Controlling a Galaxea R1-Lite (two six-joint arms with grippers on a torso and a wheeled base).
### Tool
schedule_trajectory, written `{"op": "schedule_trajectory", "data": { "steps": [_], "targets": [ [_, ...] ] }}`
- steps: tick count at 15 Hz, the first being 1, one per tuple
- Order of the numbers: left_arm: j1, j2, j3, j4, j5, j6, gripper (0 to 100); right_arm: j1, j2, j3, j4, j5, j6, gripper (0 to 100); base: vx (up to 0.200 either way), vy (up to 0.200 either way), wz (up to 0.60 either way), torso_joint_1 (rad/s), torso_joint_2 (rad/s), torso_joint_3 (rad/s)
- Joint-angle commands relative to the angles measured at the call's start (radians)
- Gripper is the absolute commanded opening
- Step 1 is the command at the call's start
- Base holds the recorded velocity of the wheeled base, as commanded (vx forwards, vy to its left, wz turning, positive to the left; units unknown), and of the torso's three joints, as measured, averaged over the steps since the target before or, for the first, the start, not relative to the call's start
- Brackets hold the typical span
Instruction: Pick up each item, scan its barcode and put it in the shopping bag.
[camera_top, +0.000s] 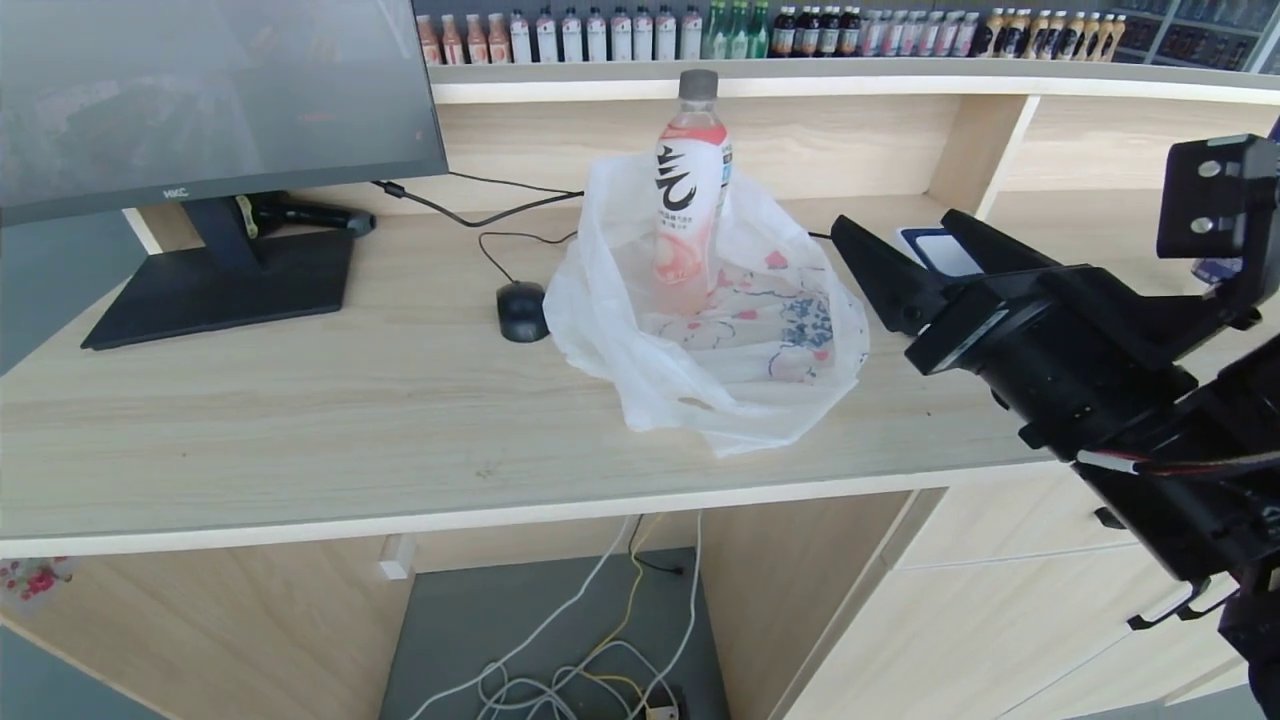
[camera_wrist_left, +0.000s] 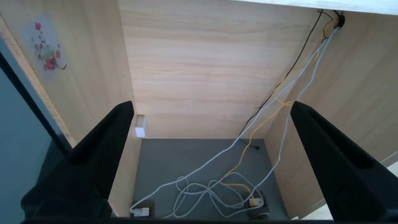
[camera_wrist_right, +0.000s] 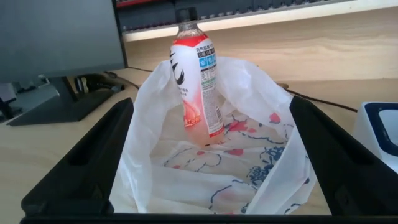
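While bottle (camera_top: 692, 190) stands in bag (camera_top: 612, 330), right end effector (camera_top: 895, 222) apparently apart.

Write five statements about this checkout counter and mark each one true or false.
1. The bottle stands upright inside the shopping bag. True.
2. The right gripper is shut on the bottle. False: it is open and empty, beside the bag.
3. The mouse lies on the counter next to the bag. True.
4. The monitor stands on the robot's right of the bag. False: it stands on the robot's left of the bag.
5. The left gripper is shut. False: it is open, down under the counter.
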Motion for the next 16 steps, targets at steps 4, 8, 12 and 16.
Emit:
{"op": "schedule_trajectory", "data": {
  "steps": [4,8,12,16],
  "targets": [
    [0.002,0.002,0.000,-0.001,0.000,-0.003,100,-0.001,0.010,0.001,0.003,-0.001,0.000,100,0.000,-0.200,0.00,0.006,0.00,0.000],
    [0.002,0.000,0.000,-0.001,0.000,-0.004,100,-0.002,0.004,0.009,0.000,-0.001,0.000,100,0.000,-0.200,0.00,-0.002,0.00,0.002],
    [0.002,0.002,0.000,-0.001,0.000,-0.012,100,-0.010,0.010,0.012,0.000,-0.001,-0.002,100,0.000,-0.200,0.00,-0.001,0.00,0.002],
    [0.002,0.002,0.000,-0.003,0.000,-0.012,100,-0.010,0.015,0.012,0.000,-0.001,-0.005,100,0.000,-0.200,0.00,0.002,0.00,0.002]
  ]
}}
